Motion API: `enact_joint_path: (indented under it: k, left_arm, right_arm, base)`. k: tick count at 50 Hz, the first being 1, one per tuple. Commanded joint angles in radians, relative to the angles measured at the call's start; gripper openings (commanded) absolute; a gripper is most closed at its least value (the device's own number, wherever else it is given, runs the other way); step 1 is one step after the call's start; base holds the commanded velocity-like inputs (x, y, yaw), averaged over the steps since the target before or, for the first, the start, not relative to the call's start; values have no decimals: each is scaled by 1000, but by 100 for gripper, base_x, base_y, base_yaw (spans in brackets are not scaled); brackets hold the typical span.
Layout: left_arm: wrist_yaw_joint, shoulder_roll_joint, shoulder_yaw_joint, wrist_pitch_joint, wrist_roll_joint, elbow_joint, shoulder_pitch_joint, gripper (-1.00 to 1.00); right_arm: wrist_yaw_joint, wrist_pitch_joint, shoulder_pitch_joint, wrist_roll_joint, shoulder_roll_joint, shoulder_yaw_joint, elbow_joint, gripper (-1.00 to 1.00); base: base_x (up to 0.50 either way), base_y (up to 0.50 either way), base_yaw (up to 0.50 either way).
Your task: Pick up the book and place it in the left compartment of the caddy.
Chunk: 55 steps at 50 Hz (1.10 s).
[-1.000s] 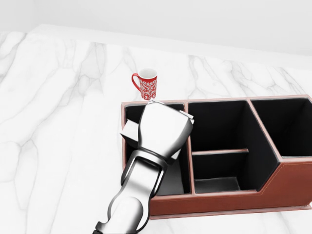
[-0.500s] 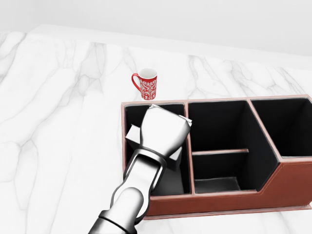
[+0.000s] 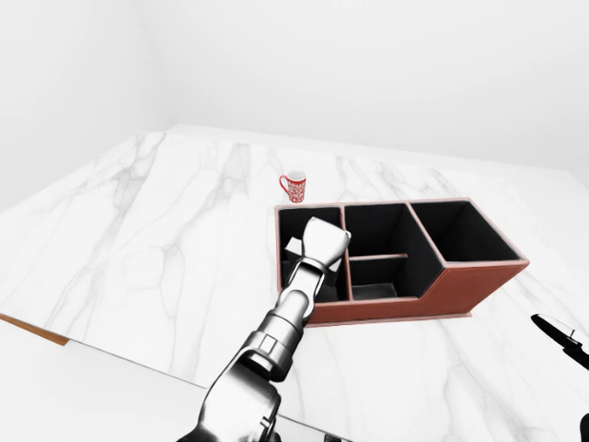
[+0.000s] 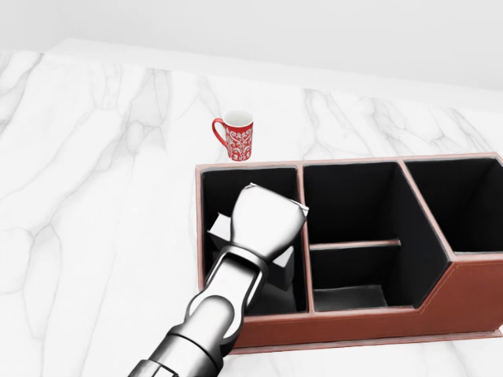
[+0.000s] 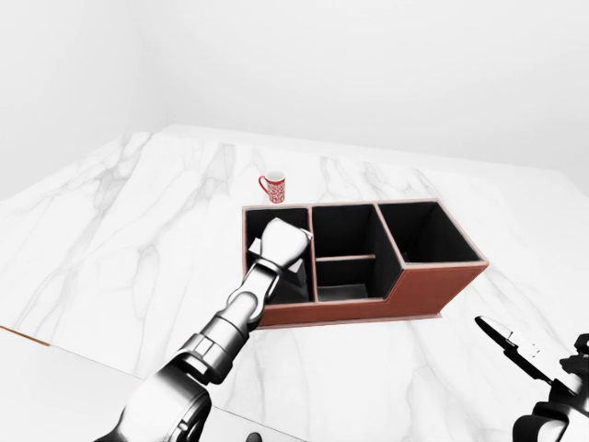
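The left robot hand (image 4: pixel 266 221) reaches down into the left compartment of the brown caddy (image 4: pixel 440 310), which stands on the white marbled desk (image 4: pixel 94 220). Its chrome back faces the head camera and hides the fingers, so whether they are spread or pinching cannot be told. A pale book (image 4: pixel 221 228) shows at the hand's left edge and below it, inside that same left compartment, tilted and partly covered by the hand. The caddy's middle section, split by a low divider, and its right section lie dark and open. A red patterned mug (image 4: pixel 237 136) stands upright on the desk just above the caddy's upper left corner. In the right-eye view the right robot hand (image 5: pixel 515 350) hovers low at the right, off the caddy, its dark fingers apparently spread
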Motion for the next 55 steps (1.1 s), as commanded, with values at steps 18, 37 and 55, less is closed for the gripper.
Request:
enact_joint_path:
  k: [18, 37, 55]
  left_arm:
    - [106, 0, -4, 0, -38, 242, -109, -100]
    - [121, 21, 0, 0, -86, 251, -106, -100]
    - [37, 19, -51, 0, -18, 18, -4, 100]
  right_arm:
    - [2, -13, -2, -15, -1, 5, 20, 100]
    - [3, -16, 1, -25, 2, 12, 20, 100]
    - [5, -15, 1, -26, 1, 12, 19, 100]
  base:
    - [0, 0, 0]
    - [0, 0, 0]
    - [0, 0, 0]
